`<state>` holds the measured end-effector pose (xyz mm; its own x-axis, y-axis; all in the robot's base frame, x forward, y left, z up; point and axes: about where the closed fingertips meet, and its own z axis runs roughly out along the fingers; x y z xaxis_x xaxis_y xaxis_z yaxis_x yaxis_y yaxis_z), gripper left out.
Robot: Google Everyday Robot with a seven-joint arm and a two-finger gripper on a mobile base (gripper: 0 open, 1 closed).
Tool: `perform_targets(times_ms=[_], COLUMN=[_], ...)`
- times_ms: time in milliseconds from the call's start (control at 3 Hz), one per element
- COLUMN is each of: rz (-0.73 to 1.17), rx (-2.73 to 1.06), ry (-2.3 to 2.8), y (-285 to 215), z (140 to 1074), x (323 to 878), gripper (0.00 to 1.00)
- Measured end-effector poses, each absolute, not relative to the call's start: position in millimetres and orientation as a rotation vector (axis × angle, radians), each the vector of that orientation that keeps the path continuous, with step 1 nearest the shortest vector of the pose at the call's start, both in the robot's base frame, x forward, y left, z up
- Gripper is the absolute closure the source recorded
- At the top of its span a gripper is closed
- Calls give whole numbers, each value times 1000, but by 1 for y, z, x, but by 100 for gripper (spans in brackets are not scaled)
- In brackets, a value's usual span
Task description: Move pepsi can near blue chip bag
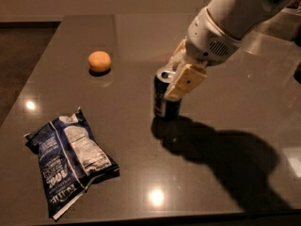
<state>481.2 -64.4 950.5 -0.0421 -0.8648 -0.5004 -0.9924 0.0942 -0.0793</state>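
While jaws clamp pepsi can (161, 102), well apart from blue chip bag (70, 159): likely transport step; next, carry close beside bag.

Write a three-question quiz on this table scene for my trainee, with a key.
1. True or false: the claw is closed around the can, which stands upright.
2. As the camera sees it, where does the chip bag lie from the can? A) behind it, to the right. B) nearer the camera, to the left, apart from it. C) touching its right side.
3. Which round fruit sits on the far left part of the table?

Key: 1 true; 2 B; 3 the orange.
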Motion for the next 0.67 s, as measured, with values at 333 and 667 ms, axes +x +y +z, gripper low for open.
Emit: perform_targets(times_ms=[333,667], rz=[437,470], rx=[-1922,-2014], ry=[1867,1814], y=[-33,-9], z=[955,947], x=[453,434], gripper=[100,100])
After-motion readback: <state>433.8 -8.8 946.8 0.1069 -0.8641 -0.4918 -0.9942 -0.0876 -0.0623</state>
